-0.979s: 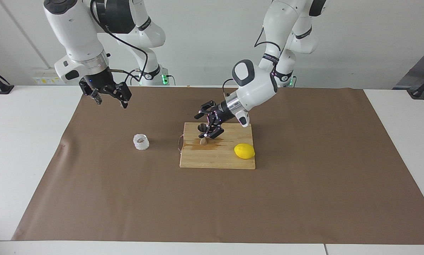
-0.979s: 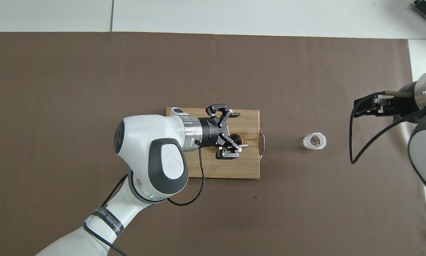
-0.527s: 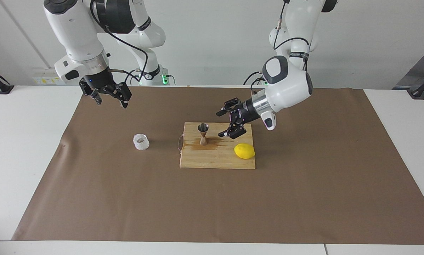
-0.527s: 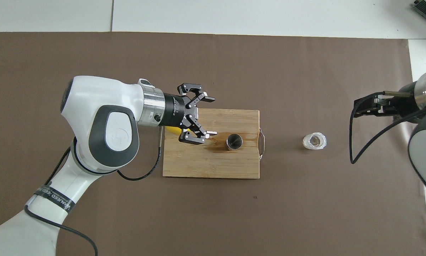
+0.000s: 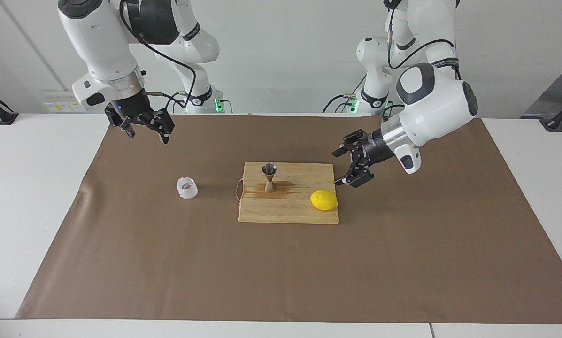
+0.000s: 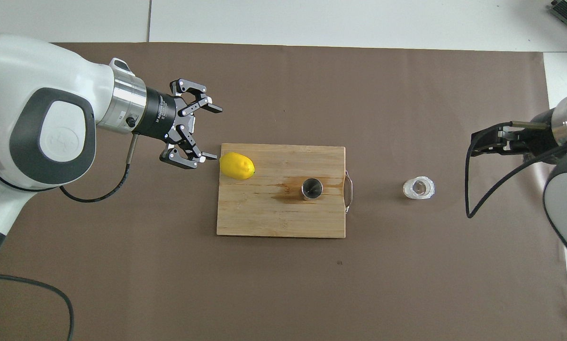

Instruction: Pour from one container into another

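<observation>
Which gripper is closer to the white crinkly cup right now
The right one. The right gripper hangs open over the brown paper at the cup's end of the table. The left gripper is open past the cutting board's other end, by the lemon.

The crinkly white cup [image 5: 187, 188] stands upright on brown paper, well apart from the upright steel jigger [image 5: 269, 177].
</observation>
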`<state>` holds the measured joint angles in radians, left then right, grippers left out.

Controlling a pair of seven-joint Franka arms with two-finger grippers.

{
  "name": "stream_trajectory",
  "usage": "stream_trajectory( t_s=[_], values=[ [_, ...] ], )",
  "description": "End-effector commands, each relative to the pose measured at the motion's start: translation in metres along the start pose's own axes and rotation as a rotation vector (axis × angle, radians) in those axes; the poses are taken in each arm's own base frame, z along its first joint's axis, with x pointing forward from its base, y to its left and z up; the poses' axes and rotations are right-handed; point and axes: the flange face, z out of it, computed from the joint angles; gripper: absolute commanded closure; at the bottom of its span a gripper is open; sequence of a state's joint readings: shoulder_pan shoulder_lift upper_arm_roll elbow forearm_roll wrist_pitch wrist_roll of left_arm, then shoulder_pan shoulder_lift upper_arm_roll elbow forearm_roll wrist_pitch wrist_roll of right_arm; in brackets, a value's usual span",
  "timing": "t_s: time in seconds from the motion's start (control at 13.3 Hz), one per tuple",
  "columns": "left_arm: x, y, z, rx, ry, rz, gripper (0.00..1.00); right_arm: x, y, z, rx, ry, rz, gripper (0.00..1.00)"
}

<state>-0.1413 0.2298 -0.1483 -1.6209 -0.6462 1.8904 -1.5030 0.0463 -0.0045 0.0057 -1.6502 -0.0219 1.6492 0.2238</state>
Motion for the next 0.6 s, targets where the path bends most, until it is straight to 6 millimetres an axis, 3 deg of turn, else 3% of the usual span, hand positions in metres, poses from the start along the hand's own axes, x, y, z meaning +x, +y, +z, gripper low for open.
stream_trajectory(
  t_s=[0.0, 0.3, 0.53],
  values=[
    [0.02, 0.018, -0.013, 0.024, 0.093, 0.013, 0.0, -0.007, 0.004, -0.002, 0.028, -0.01, -0.007, 0.0],
    [0.047, 0.032, -0.04, -0.033, 0.139, 0.027, 0.0, -0.007, 0.004, -0.002, 0.028, -0.008, -0.007, 0.0],
    [0.071, 0.039, -0.075, -0.088, 0.144, 0.071, 0.0, -0.01, 0.002, 0.0, 0.023, -0.03, -0.01, 0.0]
  ],
)
